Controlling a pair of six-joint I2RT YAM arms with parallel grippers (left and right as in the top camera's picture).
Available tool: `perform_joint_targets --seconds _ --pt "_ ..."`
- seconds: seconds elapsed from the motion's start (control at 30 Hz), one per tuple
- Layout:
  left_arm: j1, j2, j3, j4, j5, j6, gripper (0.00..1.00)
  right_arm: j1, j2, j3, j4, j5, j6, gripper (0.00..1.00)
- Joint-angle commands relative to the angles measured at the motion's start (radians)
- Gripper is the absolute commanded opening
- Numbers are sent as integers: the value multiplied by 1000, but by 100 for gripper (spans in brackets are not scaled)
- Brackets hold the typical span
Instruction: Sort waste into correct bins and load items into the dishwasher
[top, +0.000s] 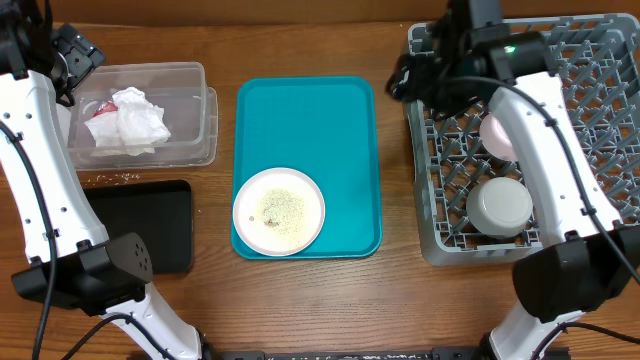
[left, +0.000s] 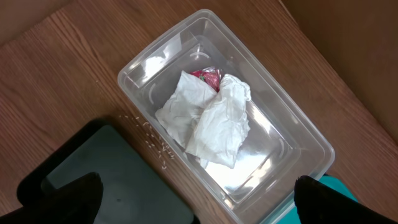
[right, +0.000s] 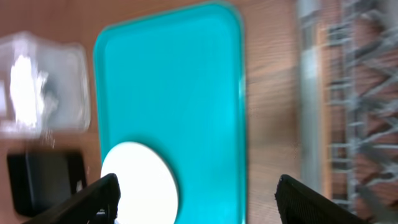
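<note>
Crumpled white napkins and a red wrapper scrap lie in the clear tub. The napkins also show in the left wrist view. My left gripper is open and empty above the tub's left end. Loose rice grains lie on the wood between the tub and the black tray. The white plate, with rice on it, sits on the teal tray. My right gripper is open and empty, between the teal tray and the dish rack. The rack holds a pinkish bowl and a grey bowl. The cup is out of view.
The teal tray fills the middle of the wooden table. The dish rack takes up the right side. The tub and black tray stand at the left, one behind the other. The right wrist view is blurred.
</note>
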Motion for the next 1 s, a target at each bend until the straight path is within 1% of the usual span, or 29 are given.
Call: perform_joint_targets --seconds 0.0,0.17,0.2,0.23,0.37,0.5,0.63,0.73,0.87,0.9,0.97 --pt "-7 7 -2 0 -2 12 100 82 -13 5 -18 -61 -82 82" --pt "-7 7 -2 0 -2 12 100 221 -13 5 14 -27 -140 84" --pt "-7 7 -2 0 -2 12 100 244 -13 5 29 -8 -140 96" --pt "-7 7 -2 0 -2 12 100 269 -12 5 47 14 -139 100" --pt "-7 7 -2 0 -2 12 100 332 -12 5 120 68 -140 100" --pt "-7 7 -2 0 -2 12 100 350 -12 6 160 116 -114 100" --pt "-7 7 -2 0 -2 12 100 300 -21 8 150 211 5 100" --pt "-7 7 -2 0 -2 12 100 235 -43 8 143 240 10 100" --pt "-7 7 -2 0 -2 12 100 110 -107 8 124 248 69 100" --pt "-7 7 -2 0 -2 12 100 52 -138 8 111 248 92 100" --pt "-7 7 -2 0 -2 12 100 -13 -169 8 103 247 112 100"
